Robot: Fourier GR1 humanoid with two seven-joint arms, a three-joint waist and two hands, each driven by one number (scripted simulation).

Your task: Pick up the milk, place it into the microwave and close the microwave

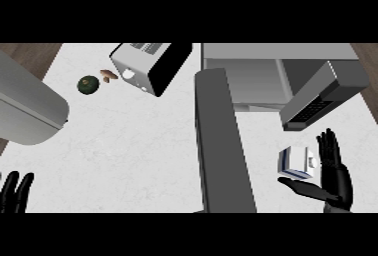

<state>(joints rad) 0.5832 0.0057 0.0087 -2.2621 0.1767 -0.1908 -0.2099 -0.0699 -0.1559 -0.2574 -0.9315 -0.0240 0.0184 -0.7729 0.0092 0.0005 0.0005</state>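
Fingers (329,148) of the right hand (337,184) spread open, holding nothing.
Milk (300,162) sits on the desk (133,140) just beside them, perhaps touching, near the microwave (244,75); left hand (15,192) rests open at lower left.

A toaster (148,67) sits near a dark green fruit (88,84) and a small brown item (108,75) on the white counter (133,150).

The long grey open microwave door (221,145) is walling off my right hand (336,186) on its left; bare white counter (133,140) is lying open beyond it.
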